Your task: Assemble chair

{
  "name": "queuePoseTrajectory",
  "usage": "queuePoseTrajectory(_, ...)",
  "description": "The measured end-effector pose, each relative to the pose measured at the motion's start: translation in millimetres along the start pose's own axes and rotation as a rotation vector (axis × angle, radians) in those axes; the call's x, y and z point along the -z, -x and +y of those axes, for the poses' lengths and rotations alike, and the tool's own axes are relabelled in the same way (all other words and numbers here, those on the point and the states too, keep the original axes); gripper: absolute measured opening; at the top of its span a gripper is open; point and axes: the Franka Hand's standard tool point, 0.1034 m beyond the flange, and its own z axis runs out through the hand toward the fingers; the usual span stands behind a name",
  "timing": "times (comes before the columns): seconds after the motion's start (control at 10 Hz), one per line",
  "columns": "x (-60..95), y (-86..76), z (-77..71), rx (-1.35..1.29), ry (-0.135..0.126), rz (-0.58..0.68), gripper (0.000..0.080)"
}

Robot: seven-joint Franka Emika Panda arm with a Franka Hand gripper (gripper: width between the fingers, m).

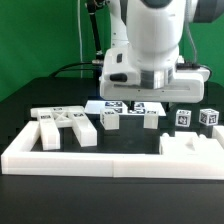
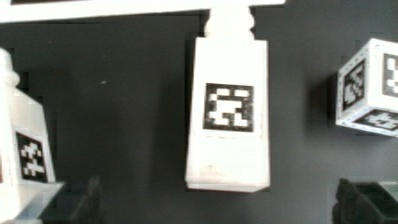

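Note:
The chair lies in loose white tagged parts. In the wrist view a long white post (image 2: pixel 228 110) with a square tag lies on the black table, lengthwise between my fingers. My gripper (image 2: pixel 222 205) is open and empty, with its dark fingertips (image 2: pixel 80 202) on either side of the post's near end, apart from it. In the exterior view the gripper (image 1: pixel 150 98) hangs just above that post (image 1: pixel 150 120). Another post (image 1: pixel 110 120) stands beside it, and a slab with pieces (image 1: pixel 60 126) lies at the exterior view's left.
Two tagged cubes (image 1: pixel 183 118) (image 1: pixel 208 117) stand at the exterior view's right; one shows in the wrist view (image 2: pixel 368 85). The marker board (image 1: pixel 125 106) lies behind the posts. The low white border wall (image 1: pixel 90 160) runs along the front, with a notched block (image 1: pixel 190 148) at its right end.

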Motion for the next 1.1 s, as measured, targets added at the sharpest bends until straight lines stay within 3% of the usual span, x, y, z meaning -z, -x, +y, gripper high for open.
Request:
queuePoseTrajectory(0.1,-2.8,4.4,-0.3,0.001,0.002,-0.083,0.0648)
queuePoseTrajectory(0.3,-9.5,-2.4,-1.0,0.001,0.006,-0.166,0.0648)
queuePoseTrajectory(1.1,-40.1,-1.0,-2.6,0.001,0.018,-0.177,0.0648)
